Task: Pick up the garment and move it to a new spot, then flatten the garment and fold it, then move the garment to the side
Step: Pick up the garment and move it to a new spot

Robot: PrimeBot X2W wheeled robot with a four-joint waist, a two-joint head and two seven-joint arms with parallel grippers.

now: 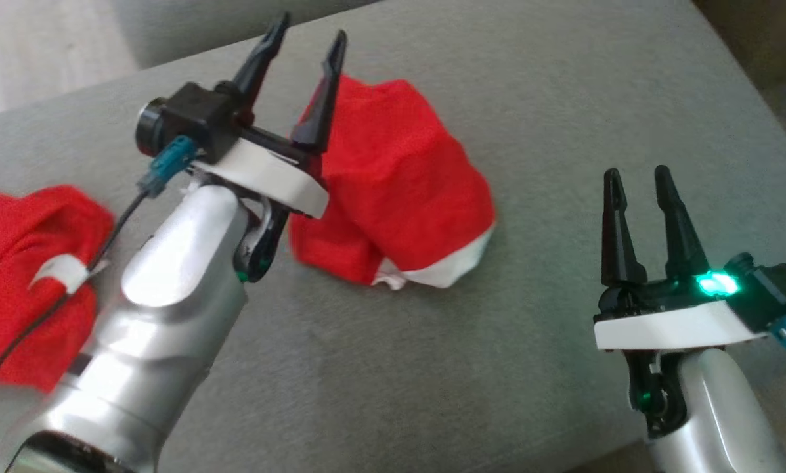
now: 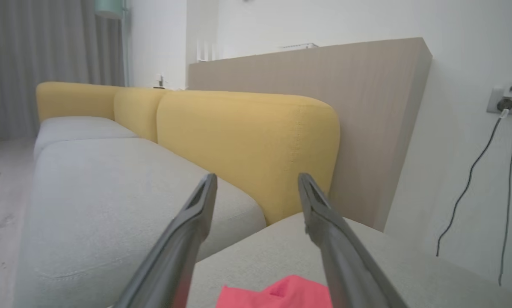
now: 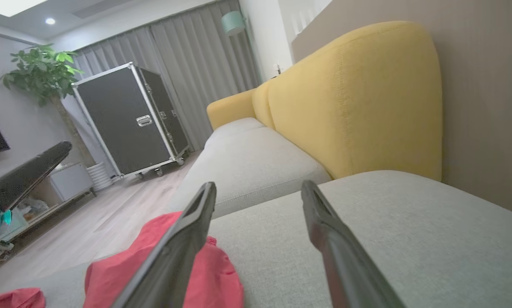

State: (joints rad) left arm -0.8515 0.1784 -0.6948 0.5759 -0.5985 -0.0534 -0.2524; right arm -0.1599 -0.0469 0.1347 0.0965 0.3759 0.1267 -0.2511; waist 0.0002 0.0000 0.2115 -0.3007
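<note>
a: what's the biggest thing here?
b: a broad grey woven-fabric seat cushion (image 1: 563, 98), flat and finely textured, running under both sets of jaws. past the fingertips in the wrist views stands a rounded mustard-yellow upholstered backrest (image 2: 247, 145).
a: and the garment?
b: the crumpled red knit garment with a white hem band (image 1: 399, 190) lies heaped on the cushion, soft and humped, with the white band along its near edge. it sits just right of the left gripper (image 1: 310, 29) and partly behind its fingers, and well left of the right gripper (image 1: 636, 174).
a: the jaws?
b: both pairs are spread wide, with nothing between the fingers.
a: anything unclear?
b: a second red cloth heap (image 1: 18, 276) lies left of the left arm, cut off by the frame edge. the silver forearm (image 1: 169, 276) covers the gap, so i cannot tell whether it joins the garment.
</note>
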